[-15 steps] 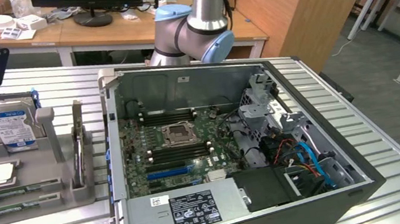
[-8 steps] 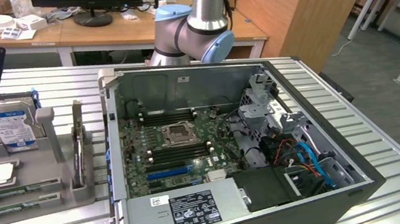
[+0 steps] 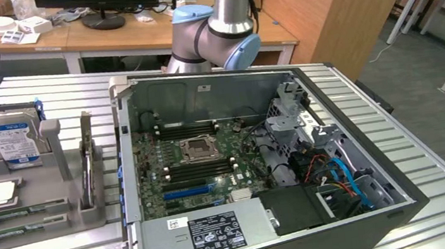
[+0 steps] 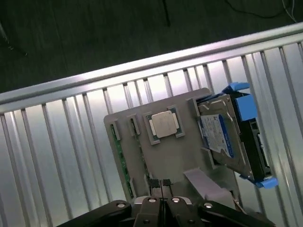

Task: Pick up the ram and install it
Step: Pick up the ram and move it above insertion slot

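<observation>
Black gripper (image 4: pixel 160 184), fingers pressed together and empty, hovers over the twelve o'clock end of the grey tray (image 3: pixel 45 200) in the exterior view. You're at the approach, I judge; the pick needs jaws spread and squared across a thin edge. The ram (image 4: pixel 121 163), a narrow green stick, stands edge-up in a slot at the tray's six o'clock end.

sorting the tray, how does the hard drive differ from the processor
The hard drive stands on edge in its slot; the processor lies flat in a recess. The hard drive is larger and has a blue-white label; the processor's top is plain silver. Both sit in the grey holder.
</observation>
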{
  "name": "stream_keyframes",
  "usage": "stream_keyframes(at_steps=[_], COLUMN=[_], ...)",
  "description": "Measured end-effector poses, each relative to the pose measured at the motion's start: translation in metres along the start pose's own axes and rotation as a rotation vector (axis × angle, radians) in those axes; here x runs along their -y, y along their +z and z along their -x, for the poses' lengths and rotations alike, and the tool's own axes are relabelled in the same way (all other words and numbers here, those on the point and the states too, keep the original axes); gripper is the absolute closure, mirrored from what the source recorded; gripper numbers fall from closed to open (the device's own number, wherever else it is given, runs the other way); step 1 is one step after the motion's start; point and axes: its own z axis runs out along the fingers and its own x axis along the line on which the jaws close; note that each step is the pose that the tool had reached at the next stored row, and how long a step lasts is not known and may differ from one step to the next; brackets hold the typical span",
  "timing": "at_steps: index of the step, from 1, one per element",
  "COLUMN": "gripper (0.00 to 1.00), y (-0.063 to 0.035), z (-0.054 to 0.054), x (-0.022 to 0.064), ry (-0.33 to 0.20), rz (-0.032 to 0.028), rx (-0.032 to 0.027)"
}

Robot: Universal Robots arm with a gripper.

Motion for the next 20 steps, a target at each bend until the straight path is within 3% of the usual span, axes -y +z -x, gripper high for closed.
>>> stream_keyframes(at_steps=[15, 20], gripper=[0.9, 0.9], y=[0.0009, 0.001], z=[0.0, 0.0], x=[0.0, 0.0], ry=[-0.271, -0.278], rz=[0.0069, 0.0072], rx=[-0.0123, -0.0126])
